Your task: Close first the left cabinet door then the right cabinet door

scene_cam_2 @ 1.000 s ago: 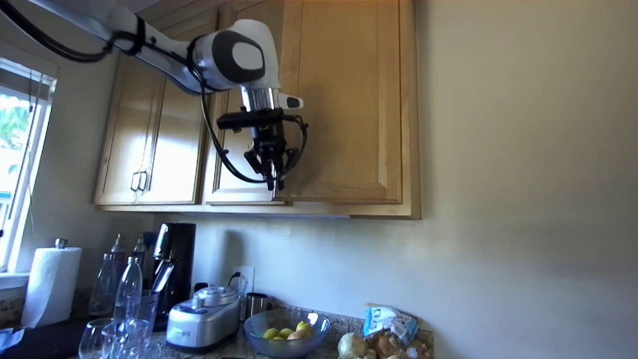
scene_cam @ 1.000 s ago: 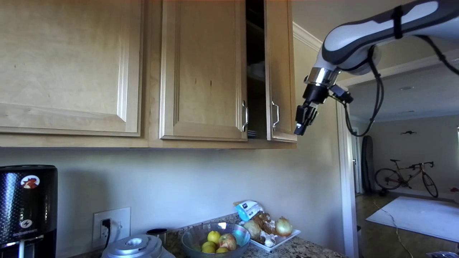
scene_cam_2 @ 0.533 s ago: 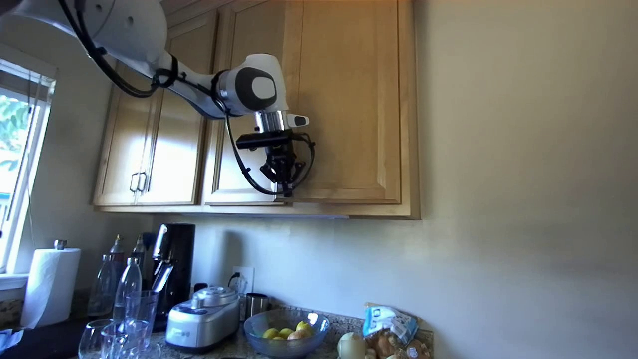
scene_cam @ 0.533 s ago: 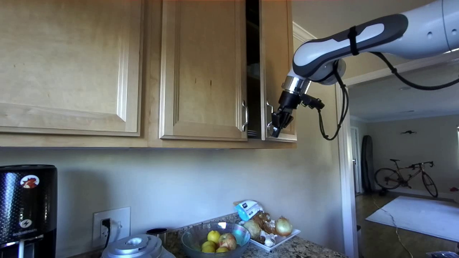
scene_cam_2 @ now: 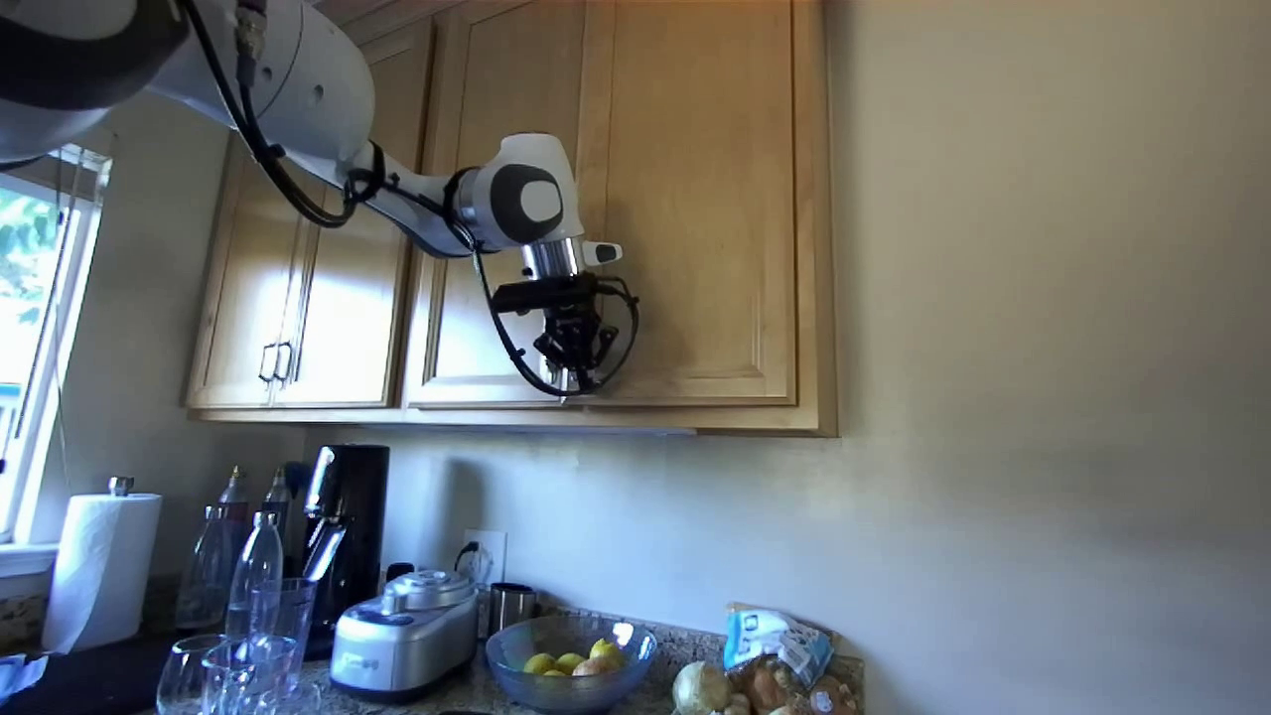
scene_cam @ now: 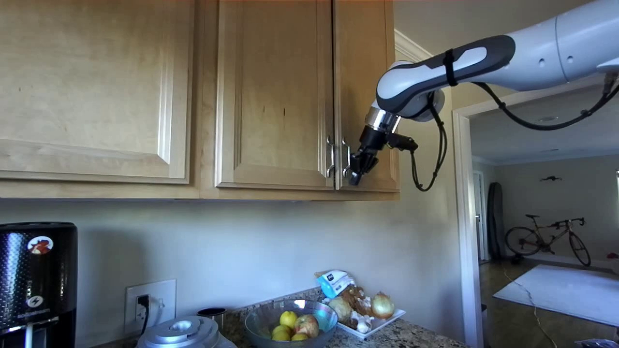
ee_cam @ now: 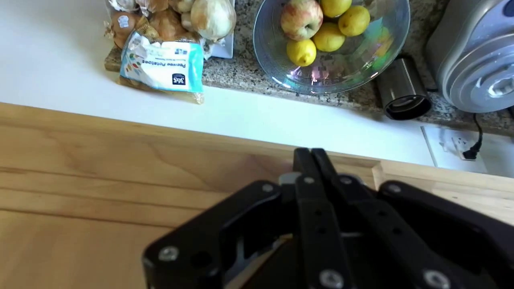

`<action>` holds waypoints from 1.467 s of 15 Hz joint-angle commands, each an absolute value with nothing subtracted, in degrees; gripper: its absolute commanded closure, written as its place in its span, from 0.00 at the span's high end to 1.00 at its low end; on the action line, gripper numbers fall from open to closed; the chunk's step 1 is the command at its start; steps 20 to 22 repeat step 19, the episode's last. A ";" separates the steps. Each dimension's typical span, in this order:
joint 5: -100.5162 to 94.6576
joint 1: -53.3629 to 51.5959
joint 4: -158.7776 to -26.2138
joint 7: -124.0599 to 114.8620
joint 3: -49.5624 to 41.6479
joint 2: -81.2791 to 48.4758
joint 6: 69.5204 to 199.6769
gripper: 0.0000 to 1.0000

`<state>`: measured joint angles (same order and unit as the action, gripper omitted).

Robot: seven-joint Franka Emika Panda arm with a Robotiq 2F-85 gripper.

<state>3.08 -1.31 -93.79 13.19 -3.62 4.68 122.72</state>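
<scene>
Gripper (ee_cam: 311,151): at the lower part of the right cabinet door (scene_cam: 360,92), near its silver handle (scene_cam: 347,155) in an exterior view; fingers (ee_cam: 302,162) together, side by side, in the wrist view. Contact with the door cannot be told.
Right cabinet door: looks flush with its neighbor in an exterior view.
Left cabinet door (scene_cam: 278,96): just left of the right cabinet door, its matching handle (scene_cam: 332,157) plain in an exterior view; in an exterior view the arm (scene_cam_2: 496,199) covers part of it.
Glass bowl (scene_cam_2: 566,687): below and left of the right cabinet door in both exterior views; the wrist view looks down on its apple (ee_cam: 302,18) and lemons (ee_cam: 328,37).
Potato bag (ee_cam: 160,64): below the right cabinet door, "Peewee Potatoes" print upside down but legible in the wrist view.
Bicycle (scene_cam: 545,245): well right of the right cabinet door, in an exterior view only.
</scene>
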 commanded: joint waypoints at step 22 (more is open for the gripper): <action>-0.16 1.14 -105.87 5.63 -3.34 19.42 97.56 0.98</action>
